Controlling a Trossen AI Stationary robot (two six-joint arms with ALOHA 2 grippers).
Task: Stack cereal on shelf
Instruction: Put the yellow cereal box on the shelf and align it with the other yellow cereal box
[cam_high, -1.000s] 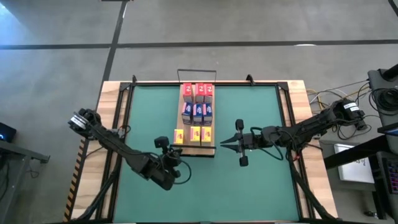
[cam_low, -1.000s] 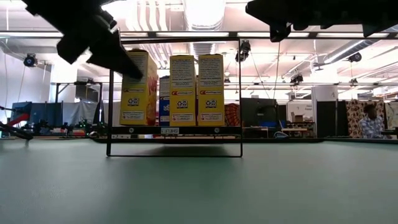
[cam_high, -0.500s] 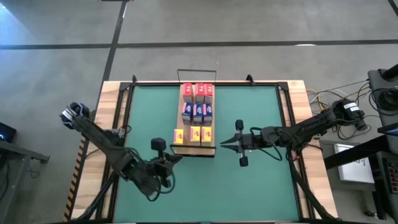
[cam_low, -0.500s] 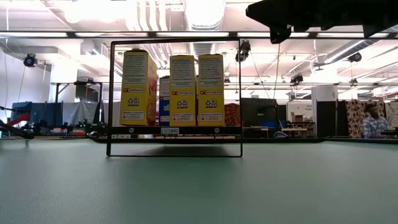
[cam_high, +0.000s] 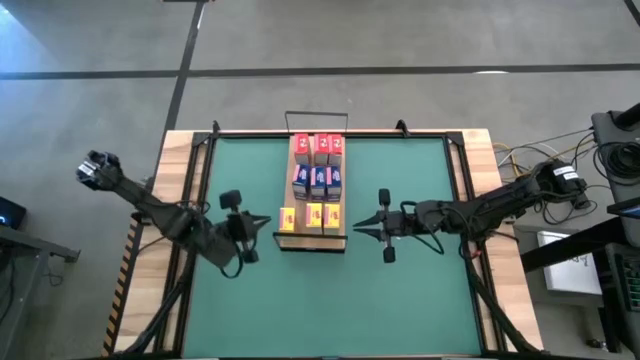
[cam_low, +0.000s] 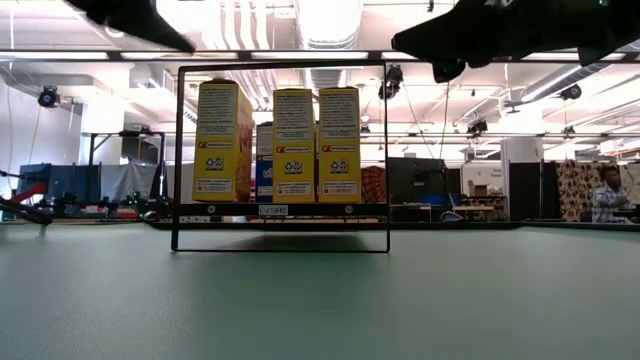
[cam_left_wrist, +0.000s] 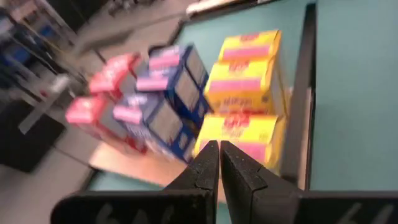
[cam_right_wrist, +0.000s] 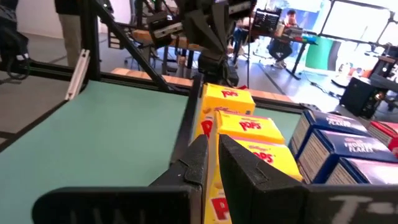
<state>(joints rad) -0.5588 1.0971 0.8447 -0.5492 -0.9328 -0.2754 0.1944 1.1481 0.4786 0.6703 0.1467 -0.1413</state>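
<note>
Hovering at the shelf's (cam_high: 345, 232) nine o'clock, my left gripper (cam_high: 266, 222) is clenched and empty. At three o'clock, my right gripper (cam_high: 357, 231) is pinched together, grasping nothing.

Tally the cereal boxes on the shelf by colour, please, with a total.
Red printed cardboard cereal boxes: 3
Blue printed cardboard cereal boxes: 3
Yellow printed cardboard cereal boxes: 3
Total: 9, all on the long light-wood shelf board.

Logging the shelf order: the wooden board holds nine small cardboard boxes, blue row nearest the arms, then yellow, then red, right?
Not quite. In the high view the three yellow boxes sit nearest the arms on the wooden board, the blue boxes in the middle, the red boxes farthest.
</note>
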